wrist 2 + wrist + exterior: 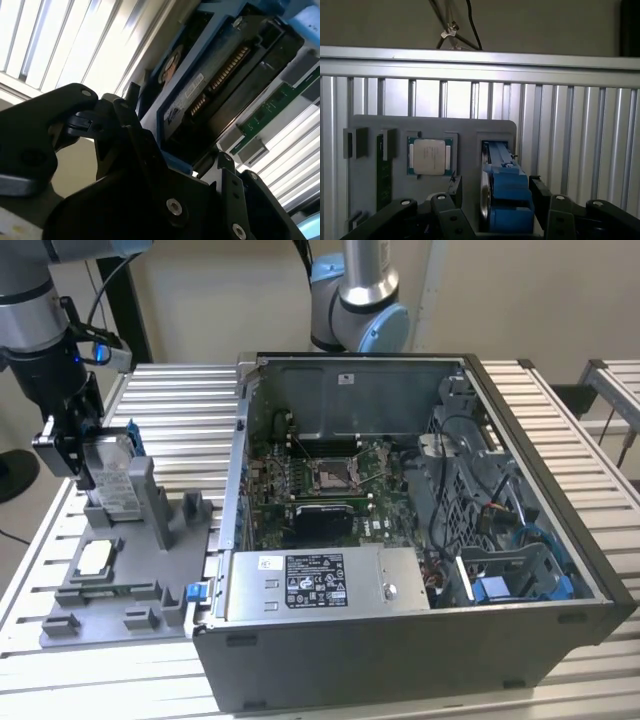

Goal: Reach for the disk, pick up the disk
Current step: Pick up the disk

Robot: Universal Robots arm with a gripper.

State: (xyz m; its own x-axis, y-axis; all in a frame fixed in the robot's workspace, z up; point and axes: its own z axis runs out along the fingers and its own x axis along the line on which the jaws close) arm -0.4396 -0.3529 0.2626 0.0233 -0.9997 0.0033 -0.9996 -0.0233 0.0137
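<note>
The disk (pixel 112 478) stands on edge in a slot of the grey fixture plate (pixel 150 590), at the exterior view's left. It is silver-grey with a white label and blue rails. My gripper (pixel 98 455) has come down over its upper end. In the first wrist view the disk's blue rail (pixel 506 200) lies between my two black fingers (pixel 455 186), with a narrow gap on each side. The second wrist view shows the disk's underside and connector (pixel 220 75) between the same fingers (pixel 127 112). The gripper (pixel 497 189) looks open around the disk.
A small square silver chip (pixel 95 558) lies in a recess of the fixture plate (pixel 370 195), beside the disk. An open computer case (pixel 400 510) stands on the slatted aluminium table (pixel 180 390) at the exterior view's right. A second arm's base (pixel 360 300) rises behind the case.
</note>
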